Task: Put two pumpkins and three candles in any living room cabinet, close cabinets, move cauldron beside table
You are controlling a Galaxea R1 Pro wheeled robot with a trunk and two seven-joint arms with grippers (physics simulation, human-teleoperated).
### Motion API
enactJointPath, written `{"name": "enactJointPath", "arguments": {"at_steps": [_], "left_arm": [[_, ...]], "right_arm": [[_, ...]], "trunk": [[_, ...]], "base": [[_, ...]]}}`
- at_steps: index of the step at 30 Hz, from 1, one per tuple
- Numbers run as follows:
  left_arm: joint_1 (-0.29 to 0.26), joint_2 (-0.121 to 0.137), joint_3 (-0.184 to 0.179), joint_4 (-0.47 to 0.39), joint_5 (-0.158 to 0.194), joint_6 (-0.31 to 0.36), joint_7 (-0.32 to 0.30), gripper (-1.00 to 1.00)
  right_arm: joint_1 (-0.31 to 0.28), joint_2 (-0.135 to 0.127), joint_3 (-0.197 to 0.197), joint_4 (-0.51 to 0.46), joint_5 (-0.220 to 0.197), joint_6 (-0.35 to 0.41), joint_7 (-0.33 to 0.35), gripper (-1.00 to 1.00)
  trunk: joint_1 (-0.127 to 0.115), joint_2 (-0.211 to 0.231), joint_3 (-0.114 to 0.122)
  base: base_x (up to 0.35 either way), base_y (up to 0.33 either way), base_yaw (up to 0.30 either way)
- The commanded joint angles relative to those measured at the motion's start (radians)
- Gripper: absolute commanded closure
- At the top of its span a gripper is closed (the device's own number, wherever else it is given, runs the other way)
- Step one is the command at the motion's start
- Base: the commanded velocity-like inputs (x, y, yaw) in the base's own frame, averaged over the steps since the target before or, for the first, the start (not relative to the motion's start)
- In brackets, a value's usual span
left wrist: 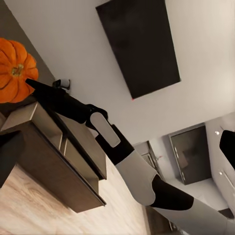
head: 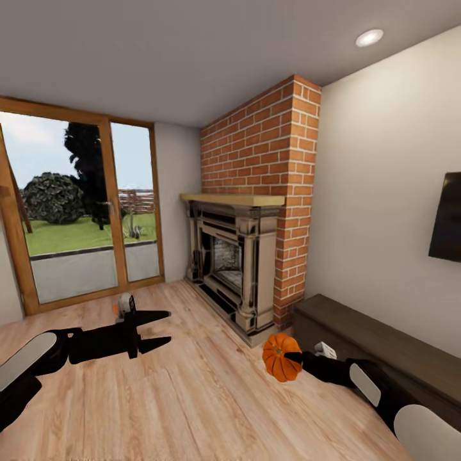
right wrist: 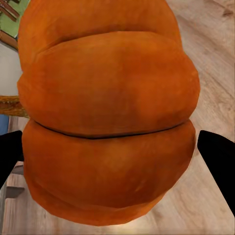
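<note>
The right gripper (head: pixel 296 360) held a pumpkin (head: pixel 280 357) between its fingers, just left of the open cabinet (head: pixel 378 342); the left gripper (head: pixel 157 330) gaped wide. A loose pinch could drop it.

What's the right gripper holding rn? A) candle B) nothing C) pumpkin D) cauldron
C: the right gripper is shut on the orange pumpkin, carried above the floor beside the cabinet; in the right wrist view the pumpkin sits between the fingers.
</note>
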Motion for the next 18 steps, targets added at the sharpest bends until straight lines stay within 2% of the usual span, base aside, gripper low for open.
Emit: {"name": "enactJointPath", "arguments": {"at_steps": [1,6,18], "left_arm": [[-0.001,0.001,-0.002,0.002,-0.006,0.0,-0.011,-1.0],[-0.001,0.001,-0.001,0.004,-0.007,0.0,-0.011,-1.0],[-0.001,0.001,-0.001,0.014,-0.007,0.0,-0.011,-1.0]], "right_arm": [[-0.001,0.001,0.002,-0.002,-0.014,0.005,-0.001,1.0],[-0.001,0.006,0.003,-0.002,-0.014,0.005,-0.002,1.0],[-0.001,0.006,0.004,-0.003,-0.014,0.015,-0.002,1.0]], "trunk": [[0.0,-0.001,-0.003],[0.0,-0.001,-0.011],[0.0,-0.001,-0.029]], "base": [[0.081,0.19,0.114],[0.206,0.187,0.107],[0.316,0.099,0.101]]}}
